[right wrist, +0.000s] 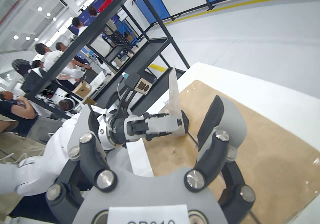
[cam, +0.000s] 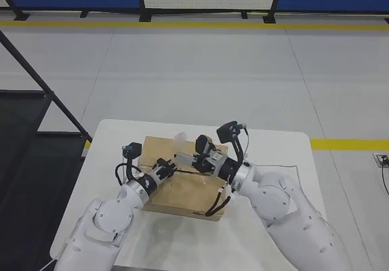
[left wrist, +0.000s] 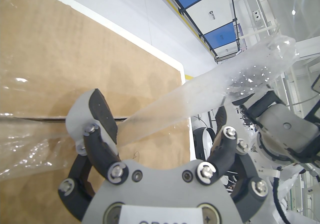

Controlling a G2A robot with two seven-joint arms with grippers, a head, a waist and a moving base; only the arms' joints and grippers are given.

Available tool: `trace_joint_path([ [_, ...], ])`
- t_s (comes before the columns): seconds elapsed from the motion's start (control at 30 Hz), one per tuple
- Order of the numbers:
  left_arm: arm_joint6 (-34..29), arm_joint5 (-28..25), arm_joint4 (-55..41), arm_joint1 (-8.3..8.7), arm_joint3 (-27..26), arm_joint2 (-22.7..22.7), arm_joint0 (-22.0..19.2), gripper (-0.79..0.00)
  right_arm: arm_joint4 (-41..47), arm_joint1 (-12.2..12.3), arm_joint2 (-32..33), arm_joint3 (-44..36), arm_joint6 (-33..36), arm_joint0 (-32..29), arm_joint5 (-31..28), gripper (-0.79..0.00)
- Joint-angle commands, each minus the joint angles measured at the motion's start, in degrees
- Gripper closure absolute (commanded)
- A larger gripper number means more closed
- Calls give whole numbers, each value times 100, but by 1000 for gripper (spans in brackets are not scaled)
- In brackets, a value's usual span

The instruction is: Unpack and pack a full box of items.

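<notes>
A shut brown cardboard box (cam: 181,193) lies on the white table (cam: 276,146), with both arms over its top. A clear strip of tape (left wrist: 190,99) rises from the box's middle seam (left wrist: 37,118) and ends in a crumpled tip. The strip runs between the spread fingers of my left gripper (left wrist: 160,120), which stands open above the box (left wrist: 75,47). My right gripper (right wrist: 152,120) is open and holds nothing. It hangs over the box (right wrist: 262,147), facing the left gripper (right wrist: 162,125) and the upright tape (right wrist: 173,89). From above, the left gripper (cam: 166,164) and right gripper (cam: 202,154) sit close together.
A black metal shelf rack (cam: 18,156) stands just left of the table. Bare white tabletop (cam: 282,162) lies to the right of the box and along its far side. The table's near left corner (cam: 79,223) drops off beside the rack.
</notes>
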Motion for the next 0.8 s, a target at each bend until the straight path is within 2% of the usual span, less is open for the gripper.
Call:
trace_joint_path([
  [0.0,-18,-10,6,-3,3,9,6,-785,-361,-35,-105,31,-199,123,253,-785],
  [0.2,-27,-27,44,-13,6,25,23,-785,-781,-136,-350,184,-350,357,747,-785],
  [0.23,-27,-29,46,-15,7,25,24,-785,-831,-151,-375,205,-346,386,848,-634],
  [0.3,-29,-29,49,-18,5,22,27,-785,-824,-175,-407,248,-282,424,938,-422],
  [0.5,-28,-36,38,-27,-2,9,32,-785,-842,-203,-377,266,-59,427,1139,-31],
  [0.6,-22,-27,52,-34,8,13,23,-785,-860,-211,-359,185,24,373,1234,-3],
  [0.77,-4,-27,53,-45,38,19,9,-785,-704,-228,-299,32,118,275,1281,0],
])
